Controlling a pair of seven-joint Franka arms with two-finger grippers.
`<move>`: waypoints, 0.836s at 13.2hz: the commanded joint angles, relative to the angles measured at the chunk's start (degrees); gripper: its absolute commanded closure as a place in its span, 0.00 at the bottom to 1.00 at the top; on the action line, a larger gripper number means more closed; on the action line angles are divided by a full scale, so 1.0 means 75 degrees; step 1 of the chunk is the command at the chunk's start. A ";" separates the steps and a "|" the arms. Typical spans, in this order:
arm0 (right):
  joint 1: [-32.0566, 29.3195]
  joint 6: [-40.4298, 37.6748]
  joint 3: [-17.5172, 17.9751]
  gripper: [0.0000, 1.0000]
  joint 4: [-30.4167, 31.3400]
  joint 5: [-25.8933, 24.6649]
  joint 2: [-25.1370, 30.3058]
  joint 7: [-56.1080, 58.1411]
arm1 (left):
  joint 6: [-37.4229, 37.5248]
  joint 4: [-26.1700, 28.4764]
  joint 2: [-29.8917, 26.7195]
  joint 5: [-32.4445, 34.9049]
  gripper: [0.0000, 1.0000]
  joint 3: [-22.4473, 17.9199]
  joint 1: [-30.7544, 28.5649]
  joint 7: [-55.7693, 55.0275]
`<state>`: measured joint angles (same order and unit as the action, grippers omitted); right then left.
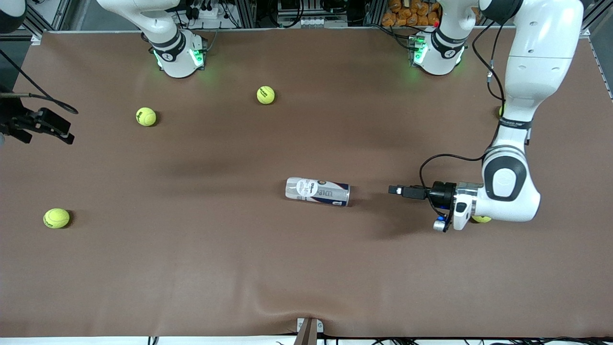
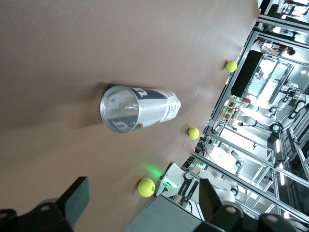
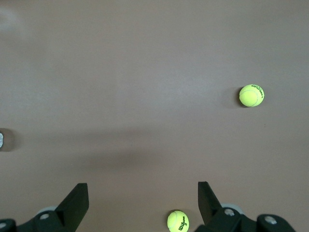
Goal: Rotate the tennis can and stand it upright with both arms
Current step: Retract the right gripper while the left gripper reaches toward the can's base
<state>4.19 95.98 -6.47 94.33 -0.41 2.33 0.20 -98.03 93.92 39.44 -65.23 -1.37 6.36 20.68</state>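
The tennis can [image 1: 317, 191] lies on its side near the middle of the brown table, white and navy label up. In the left wrist view the tennis can [image 2: 137, 108] shows one round silvery end toward the camera. My left gripper [image 1: 395, 190] hangs low over the table beside the can, on the left arm's side. It points at the can's end, a short gap away. Its fingers [image 2: 77, 200] are open with nothing between them. My right gripper [image 1: 64, 132] waits over the right arm's end of the table, open and empty, fingers [image 3: 77, 200] wide over bare table.
Tennis balls lie scattered on the table: one [image 1: 266, 95] near the right arm's base [image 1: 177, 52], another [image 1: 146, 116] beside it, a third [image 1: 56, 218] nearer the front camera. A fourth ball [image 1: 481, 219] peeks from under the left wrist.
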 commanded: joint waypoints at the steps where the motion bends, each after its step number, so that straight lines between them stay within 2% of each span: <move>1: -0.0137 0.0163 0.0124 0.00 0.0301 0.0102 0.0298 0.0020 | -0.0451 -0.0124 0.0365 -0.0419 0.00 -0.0016 0.0288 0.0721; 11: -0.0090 0.0233 0.0148 0.00 0.0301 0.0102 0.0216 -0.0015 | -0.0757 -0.0334 0.1210 -0.1673 0.00 -0.0016 0.0862 0.1403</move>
<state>4.19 96.66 -5.96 95.29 -0.41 2.89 0.21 -102.55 92.93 47.26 -75.54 -1.28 11.22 30.00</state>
